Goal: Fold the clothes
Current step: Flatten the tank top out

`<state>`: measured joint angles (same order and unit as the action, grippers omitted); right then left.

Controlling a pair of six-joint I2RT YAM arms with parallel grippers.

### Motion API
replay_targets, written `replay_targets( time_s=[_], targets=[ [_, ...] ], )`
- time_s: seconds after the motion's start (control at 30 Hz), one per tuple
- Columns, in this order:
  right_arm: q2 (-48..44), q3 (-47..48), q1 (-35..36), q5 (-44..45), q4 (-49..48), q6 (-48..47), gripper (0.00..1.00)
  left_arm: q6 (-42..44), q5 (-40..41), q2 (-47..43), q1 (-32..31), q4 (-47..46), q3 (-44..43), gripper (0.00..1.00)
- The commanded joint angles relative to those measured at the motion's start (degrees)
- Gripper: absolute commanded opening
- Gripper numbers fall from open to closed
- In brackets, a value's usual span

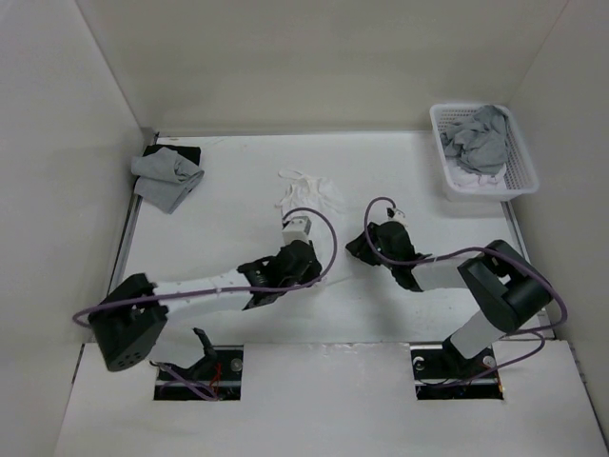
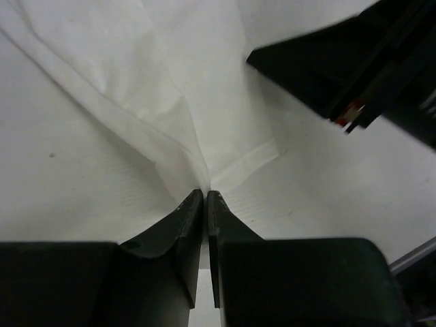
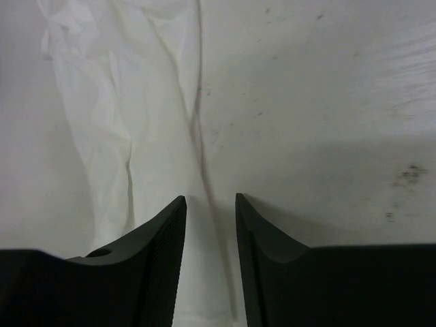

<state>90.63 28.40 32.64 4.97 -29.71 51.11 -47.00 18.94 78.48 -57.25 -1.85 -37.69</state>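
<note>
Fabric: thin, soft, white; the garment [image 1: 307, 190] lies crumpled mid-table, just ahead of both grippers. I can make out the cord loops.
Left gripper [image 2: 206, 195]: jaws pressed together on a pinched ridge of the garment; creases fan out from the tips.
Right gripper [image 3: 210, 204]: jaws apart, nothing between them, low over the garment's near edge.
Cable [image 3: 197, 129]: thin purplish line running along each arm and looping over the gripper.
Table [image 1: 219, 238]: white, so poor contrast with the cloth.
Step in hand: probably getting a second hold so the piece can be spread flat before folding.
Doing it well: the right jaws should take a single layer at the edge, well apart from the left pinch. Lift both evenly, draw gently outward and keep off the cable.
Risk: thin cloth slips, or two layers get caught and twist.
Elsewhere: grey cloth [image 1: 166, 179] far left, basket [image 1: 519, 157] far right, both well apart from the arms.
</note>
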Motion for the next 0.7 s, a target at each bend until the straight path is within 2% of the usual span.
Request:
replay_targets(
  time_s=[0.0,0.03,0.1,0.13,0.23,0.37,0.53,0.6,0.67],
  targets=[
    [3.2,2.5,1.9,-5.6,-4.8,1.4,0.35,-2.1,5.6,-12.5,3.1,0.3,5.0,0.06],
    [4.0,3.1,2.1,-6.3,-5.3,1.6,0.31,-3.2,5.8,-15.9,4.6,1.1,7.1,0.06],
    [5.1,4.2,2.1,-6.4,-6.1,2.3,0.12,-5.2,5.7,-21.5,7.8,2.4,10.9,0.07],
    [5.1,4.3,2.1,-5.9,-6.2,2.8,0.07,-6.0,5.3,-23.7,9.6,2.8,12.7,0.07],
    [1.3,4.1,2.1,-3.0,-5.3,2.5,0.04,-8.1,2.4,-28.1,14.8,3.4,16.4,0.07],
    [-8.0,6.5,2.1,-0.6,4.7,-2.4,0.04,-7.8,-2.8,-28.2,19.1,-0.4,17.0,0.07],
    [-13.8,16.4,7.9,5.6,26.2,-11.1,0.09,-7.3,-5.5,-26.4,18.4,-5.4,15.1,0.05],
    [-12.9,19.7,11.4,8.2,33.4,-13.0,0.18,-7.2,-4.7,-27.1,17.7,-5.0,15.9,0.05],
    [-11.7,20.5,14.1,10.1,37.0,-13.4,0.34,-7.8,-4.4,-27.4,18.7,-3.9,17.9,0.06]
  ],
)
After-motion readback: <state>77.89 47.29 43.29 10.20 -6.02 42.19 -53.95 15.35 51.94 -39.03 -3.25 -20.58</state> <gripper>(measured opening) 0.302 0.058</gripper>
